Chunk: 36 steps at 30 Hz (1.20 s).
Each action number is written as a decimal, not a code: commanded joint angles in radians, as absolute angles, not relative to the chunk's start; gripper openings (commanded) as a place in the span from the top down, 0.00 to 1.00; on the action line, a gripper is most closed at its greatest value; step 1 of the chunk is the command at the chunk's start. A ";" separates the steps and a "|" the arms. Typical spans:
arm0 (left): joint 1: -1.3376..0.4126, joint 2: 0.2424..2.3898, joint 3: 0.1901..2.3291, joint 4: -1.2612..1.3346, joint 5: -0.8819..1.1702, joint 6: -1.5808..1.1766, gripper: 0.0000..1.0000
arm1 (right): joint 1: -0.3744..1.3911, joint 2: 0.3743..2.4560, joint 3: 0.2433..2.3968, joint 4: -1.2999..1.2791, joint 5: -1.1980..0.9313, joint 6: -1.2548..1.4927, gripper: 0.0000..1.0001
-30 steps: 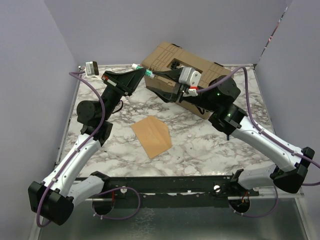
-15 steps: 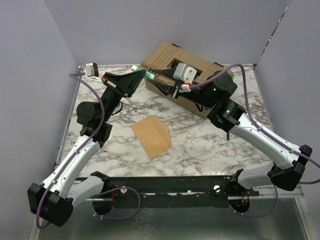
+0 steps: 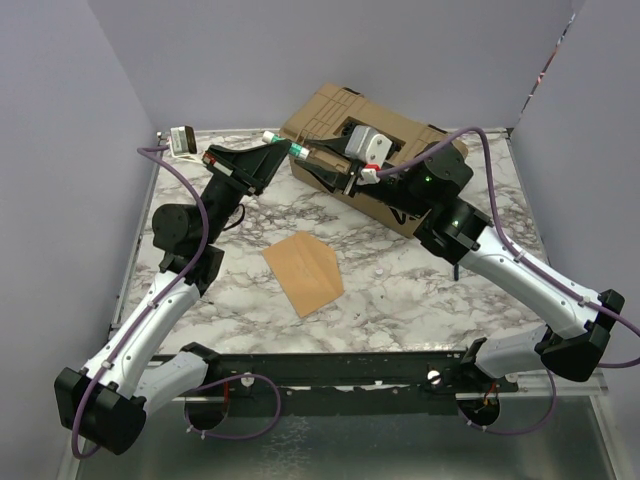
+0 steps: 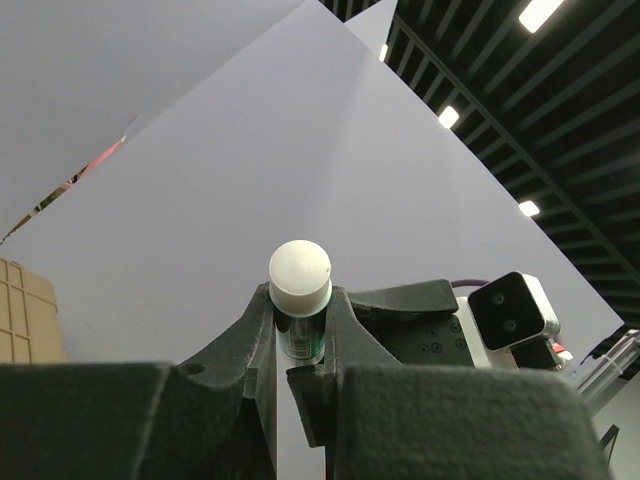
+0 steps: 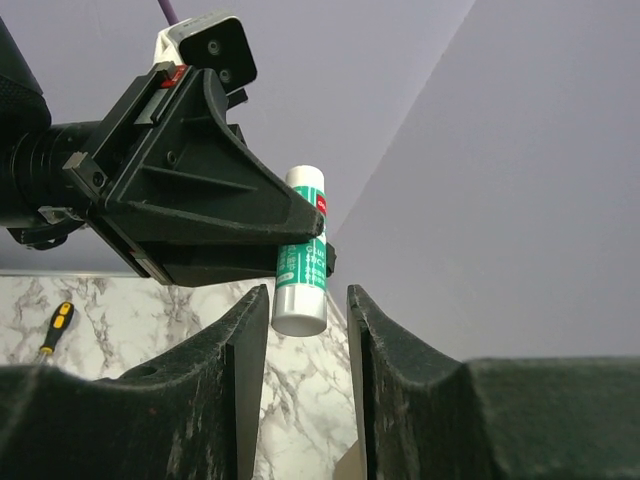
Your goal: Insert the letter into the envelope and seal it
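The orange-brown envelope (image 3: 303, 272) lies flat on the marble table (image 3: 400, 290) in the middle, apart from both arms. The letter is not in view. My left gripper (image 3: 284, 150) is raised at the back and shut on a green glue stick with a white cap (image 3: 292, 148). The stick shows between its fingers in the left wrist view (image 4: 300, 290). My right gripper (image 3: 312, 157) faces it, open. In the right wrist view the stick's white end (image 5: 300, 300) hangs between my right gripper's (image 5: 307, 315) spread fingers.
A brown plastic case (image 3: 330, 108) stands at the back behind the grippers. A small white camera (image 3: 183, 137) sits on my left wrist. A yellow-handled screwdriver (image 5: 55, 325) lies on the marble. Purple walls enclose the table.
My right gripper has moved left to the glue stick's end, mostly in the first half second. The left arm and the envelope have not moved.
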State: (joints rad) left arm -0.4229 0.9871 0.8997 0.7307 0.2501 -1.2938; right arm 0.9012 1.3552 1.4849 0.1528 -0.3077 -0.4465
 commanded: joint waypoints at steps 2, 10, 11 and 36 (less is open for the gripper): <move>-0.420 0.969 0.903 0.739 0.270 -1.274 1.00 | 0.904 1.364 1.479 0.121 -0.275 -0.449 0.62; -0.421 0.966 0.896 0.739 0.274 -1.264 1.00 | 0.904 1.365 1.499 0.127 -0.297 -0.373 0.96; -0.421 0.963 0.892 0.739 0.273 -1.257 1.00 | 0.904 1.365 1.506 0.129 -0.303 -0.336 0.99; -0.420 0.940 0.910 1.128 0.522 -0.841 1.00 | 0.882 1.368 1.278 0.804 -0.285 1.342 1.00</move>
